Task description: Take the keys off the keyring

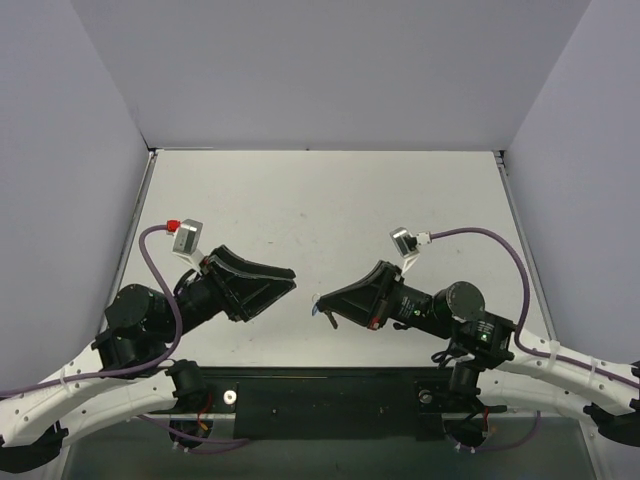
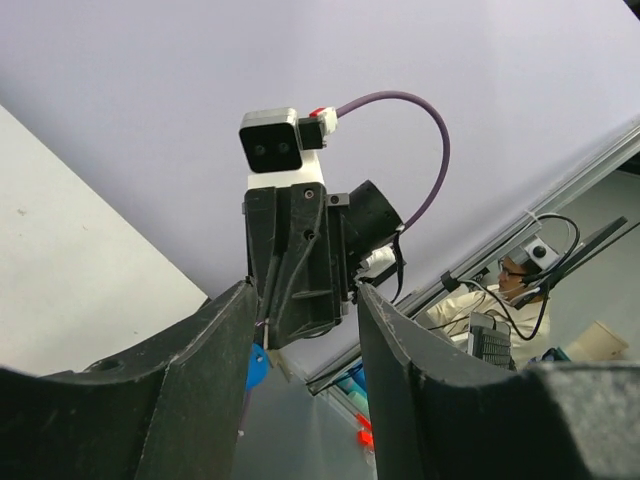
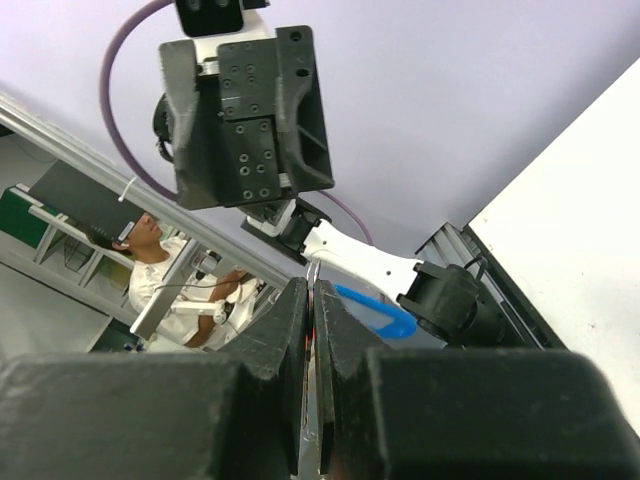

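My right gripper (image 1: 322, 304) is held above the table and is shut on a thin silver metal piece (image 3: 313, 276) seen edge-on; whether it is the ring or a key I cannot tell. The blue keyring loop (image 3: 378, 309) sticks out just right of its fingertips (image 3: 290, 312). In the top view it is a blue speck (image 1: 314, 309). The keys do not show clearly. My left gripper (image 1: 290, 276) faces the right one from the left, a short gap away. It is open (image 2: 305, 315) with nothing between its fingers. The blue keyring (image 2: 257, 366) shows beside its left finger (image 2: 205, 350).
The white table (image 1: 330, 200) is boxed in by grey walls at the back, left and right. A black bar (image 1: 330, 395) with the arm bases runs along the near edge. Purple cables (image 1: 505, 250) loop off both wrists.
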`<state>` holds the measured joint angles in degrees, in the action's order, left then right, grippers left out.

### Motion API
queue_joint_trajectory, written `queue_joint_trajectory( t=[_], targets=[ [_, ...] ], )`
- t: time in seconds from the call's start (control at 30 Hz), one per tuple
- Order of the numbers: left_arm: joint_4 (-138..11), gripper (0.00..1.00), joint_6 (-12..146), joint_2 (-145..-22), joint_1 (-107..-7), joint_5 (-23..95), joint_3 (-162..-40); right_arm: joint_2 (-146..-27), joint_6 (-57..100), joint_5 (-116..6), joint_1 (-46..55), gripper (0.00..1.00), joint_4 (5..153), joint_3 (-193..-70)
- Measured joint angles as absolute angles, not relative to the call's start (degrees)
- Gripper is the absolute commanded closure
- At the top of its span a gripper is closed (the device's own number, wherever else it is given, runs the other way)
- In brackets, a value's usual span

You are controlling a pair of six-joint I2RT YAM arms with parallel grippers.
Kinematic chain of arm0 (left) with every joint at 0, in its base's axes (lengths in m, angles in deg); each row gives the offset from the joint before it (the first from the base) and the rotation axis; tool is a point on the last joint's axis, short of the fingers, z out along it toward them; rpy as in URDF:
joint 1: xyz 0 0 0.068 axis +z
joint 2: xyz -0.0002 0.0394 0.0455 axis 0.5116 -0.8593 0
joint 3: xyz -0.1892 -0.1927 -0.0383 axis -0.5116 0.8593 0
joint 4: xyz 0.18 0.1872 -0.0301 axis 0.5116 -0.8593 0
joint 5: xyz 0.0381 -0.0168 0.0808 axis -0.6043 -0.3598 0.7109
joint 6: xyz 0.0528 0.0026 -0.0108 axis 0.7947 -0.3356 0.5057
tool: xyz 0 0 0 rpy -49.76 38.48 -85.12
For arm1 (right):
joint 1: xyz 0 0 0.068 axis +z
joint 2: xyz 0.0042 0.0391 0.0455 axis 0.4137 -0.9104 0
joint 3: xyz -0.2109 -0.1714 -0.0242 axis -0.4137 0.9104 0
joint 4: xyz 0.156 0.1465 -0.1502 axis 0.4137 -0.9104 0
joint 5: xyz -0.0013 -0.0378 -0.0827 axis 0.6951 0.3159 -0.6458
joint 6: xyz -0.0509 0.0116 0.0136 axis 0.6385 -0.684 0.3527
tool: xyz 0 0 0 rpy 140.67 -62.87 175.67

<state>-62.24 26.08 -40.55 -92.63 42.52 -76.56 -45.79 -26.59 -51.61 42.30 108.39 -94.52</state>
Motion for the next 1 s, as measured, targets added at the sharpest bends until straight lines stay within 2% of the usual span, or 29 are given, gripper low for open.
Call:
queue_joint_trajectory(
  t=[0.17, 1.0],
  targets=[
    [-61.02, 0.49, 25.99, -40.28, -92.63, 44.34, -76.23, -49.20, -26.70, -51.83, 42.30, 1.00, 111.30, -94.54],
    [-52.17, 0.53, 24.87, -41.66, -93.27, 44.82, -68.51, -47.87, -25.26, -52.77, 42.30, 1.00, 114.10, -95.42]
  ],
)
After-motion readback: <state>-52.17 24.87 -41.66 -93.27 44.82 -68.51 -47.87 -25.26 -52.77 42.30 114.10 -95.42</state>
